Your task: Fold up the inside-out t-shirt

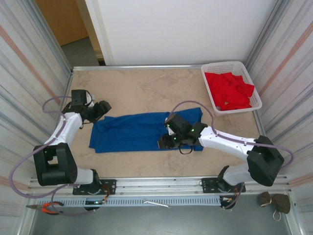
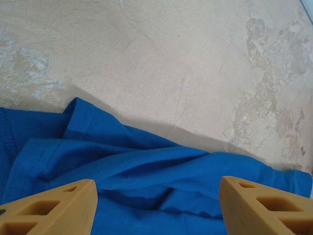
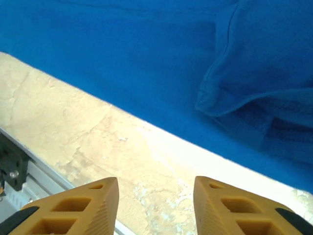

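A beige, marbled stone-look table (image 1: 146, 83) spans the workspace. Across its middle lies the royal-blue cotton t-shirt (image 1: 132, 132), flattened into a long, narrow band.

Its long axis runs left to right, the left end near the left arm and the right end towards the basket. Which end holds the neck cannot be told.

Judging by that band shape, a lengthwise fold looks done. Wrinkles and a loose sleeve hem remain, and the crosswise folds into a compact packet seem left to do.

At the far right corner stands a white slotted plastic basket (image 1: 222, 64) holding crumpled red garments (image 1: 230, 90).

The left gripper (image 2: 157, 183) hovers over the shirt's left end, fingers spread wide, pinching nothing. The right gripper (image 3: 155, 181) sits just inside the shirt's near edge over the cloth, fingers apart and empty.
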You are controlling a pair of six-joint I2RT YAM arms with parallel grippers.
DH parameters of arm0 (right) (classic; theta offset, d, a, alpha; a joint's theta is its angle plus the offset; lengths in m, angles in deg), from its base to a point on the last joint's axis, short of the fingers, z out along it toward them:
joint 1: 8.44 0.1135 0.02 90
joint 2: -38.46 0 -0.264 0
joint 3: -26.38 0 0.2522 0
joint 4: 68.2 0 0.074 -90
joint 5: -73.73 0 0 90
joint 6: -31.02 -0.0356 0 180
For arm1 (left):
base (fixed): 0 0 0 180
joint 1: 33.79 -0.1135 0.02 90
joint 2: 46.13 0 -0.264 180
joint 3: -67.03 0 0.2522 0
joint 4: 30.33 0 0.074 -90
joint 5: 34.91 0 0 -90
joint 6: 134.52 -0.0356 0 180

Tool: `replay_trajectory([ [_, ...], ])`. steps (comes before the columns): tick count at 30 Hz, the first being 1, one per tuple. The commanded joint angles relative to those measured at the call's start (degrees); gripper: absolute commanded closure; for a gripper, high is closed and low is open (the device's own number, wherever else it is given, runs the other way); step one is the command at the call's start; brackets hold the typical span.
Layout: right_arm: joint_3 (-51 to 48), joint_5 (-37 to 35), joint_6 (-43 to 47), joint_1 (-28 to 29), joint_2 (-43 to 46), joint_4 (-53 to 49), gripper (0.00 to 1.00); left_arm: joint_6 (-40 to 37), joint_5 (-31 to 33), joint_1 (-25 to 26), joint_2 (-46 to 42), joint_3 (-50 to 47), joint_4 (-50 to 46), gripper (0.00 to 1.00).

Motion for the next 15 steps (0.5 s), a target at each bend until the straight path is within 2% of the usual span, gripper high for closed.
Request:
replay_trajectory([
  [1, 2.8, -1.6, -0.4, -5.5, 4.2, -2.8, 0.55, -0.9, -1.7, -0.5, -0.8, 2.5, -1.0, 0.33],
  [5, 3.4, 0.4, 3.0, -16.4, 3.0, -0.8, 0.55, -0.9, -2.9, -0.4, -0.3, 3.5, -1.4, 0.33],
  [9, 3.4, 4.6, 5.5, -25.4, -3.4, 3.0, 0.58, -0.8, -2.7, 0.1, -0.1, 3.4, -1.5, 0.33],
  [12, 2.7, 6.9, 6.7, -27.5, -7.7, 4.1, 0.64, -0.6, -2.9, 0.2, -0.2, 2.8, -1.3, 0.34],
  [15, -0.5, 10.1, 5.8, -26.5, -8.0, 5.5, 0.71, -0.6, -2.8, 0.2, -0.1, 2.3, -1.0, 0.34],
])
